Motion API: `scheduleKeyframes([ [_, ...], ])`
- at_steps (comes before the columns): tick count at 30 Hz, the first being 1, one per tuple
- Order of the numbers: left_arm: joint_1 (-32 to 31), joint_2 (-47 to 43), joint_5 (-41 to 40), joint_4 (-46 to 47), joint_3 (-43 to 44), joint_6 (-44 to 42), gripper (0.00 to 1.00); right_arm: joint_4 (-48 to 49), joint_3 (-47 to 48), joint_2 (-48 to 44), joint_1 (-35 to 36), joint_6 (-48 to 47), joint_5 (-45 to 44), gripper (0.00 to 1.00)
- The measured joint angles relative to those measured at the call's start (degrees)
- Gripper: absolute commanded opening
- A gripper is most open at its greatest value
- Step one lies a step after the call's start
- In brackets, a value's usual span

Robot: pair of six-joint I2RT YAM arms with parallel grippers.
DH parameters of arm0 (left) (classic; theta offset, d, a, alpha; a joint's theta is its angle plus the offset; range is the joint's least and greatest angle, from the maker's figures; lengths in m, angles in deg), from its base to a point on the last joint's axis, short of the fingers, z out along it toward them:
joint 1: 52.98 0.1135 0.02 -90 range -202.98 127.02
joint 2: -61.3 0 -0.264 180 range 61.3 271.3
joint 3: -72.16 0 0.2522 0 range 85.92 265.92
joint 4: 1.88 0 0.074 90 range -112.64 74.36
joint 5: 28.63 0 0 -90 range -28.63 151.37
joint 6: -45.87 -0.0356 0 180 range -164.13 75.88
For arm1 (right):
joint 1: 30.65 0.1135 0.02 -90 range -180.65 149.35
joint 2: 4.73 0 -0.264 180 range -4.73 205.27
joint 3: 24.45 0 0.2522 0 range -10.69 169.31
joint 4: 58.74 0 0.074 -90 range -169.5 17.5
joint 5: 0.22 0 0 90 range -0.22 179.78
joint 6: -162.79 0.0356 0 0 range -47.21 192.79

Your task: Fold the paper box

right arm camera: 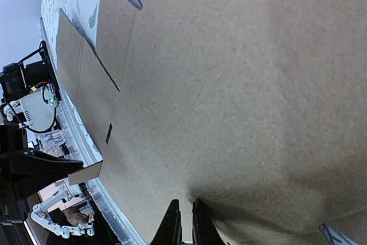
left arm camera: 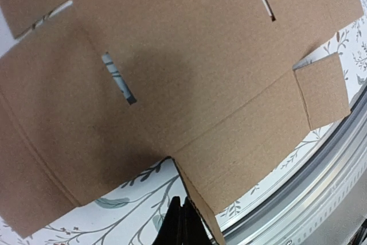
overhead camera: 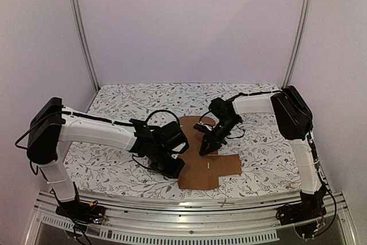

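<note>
The paper box [overhead camera: 202, 170] lies as a flat brown cross-shaped cardboard sheet on the middle of the table, its slots and creases showing. In the left wrist view the paper box [left arm camera: 189, 55] fills most of the picture. My left gripper [overhead camera: 174, 166] is low at the sheet's left near corner. The left gripper [left arm camera: 182, 219] is shut, its tips right beside a slightly raised flap edge, with no cardboard visible between them. My right gripper [overhead camera: 205, 150] points down onto the sheet's middle. The right gripper [right arm camera: 185, 222] is shut, tips against the paper box [right arm camera: 229, 84].
A floral tablecloth [overhead camera: 126, 101] covers the table. An aluminium rail [overhead camera: 189, 209] runs along the near edge, close to the sheet's near flap, and the same rail [left arm camera: 321, 187] shows in the left wrist view. Frame posts [overhead camera: 83, 32] stand at the back corners.
</note>
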Motion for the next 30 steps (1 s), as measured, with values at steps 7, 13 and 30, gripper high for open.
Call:
scheduleKeyframes([
  [7, -0.8, 3.3, 2.2, 0.3, 2.5, -0.2, 0.00, 0.1, 0.0, 0.1, -0.2, 0.0, 0.3, 0.07],
  [13, -1.6, 3.8, 3.3, 0.2, 2.7, 0.2, 0.00, 0.2, 0.0, 0.2, -0.2, 0.0, 0.6, 0.07],
  [30, -3.8, 2.3, 5.2, 1.4, -0.2, 2.8, 0.00, 0.6, -4.0, -6.4, -3.4, -4.5, -0.8, 0.43],
])
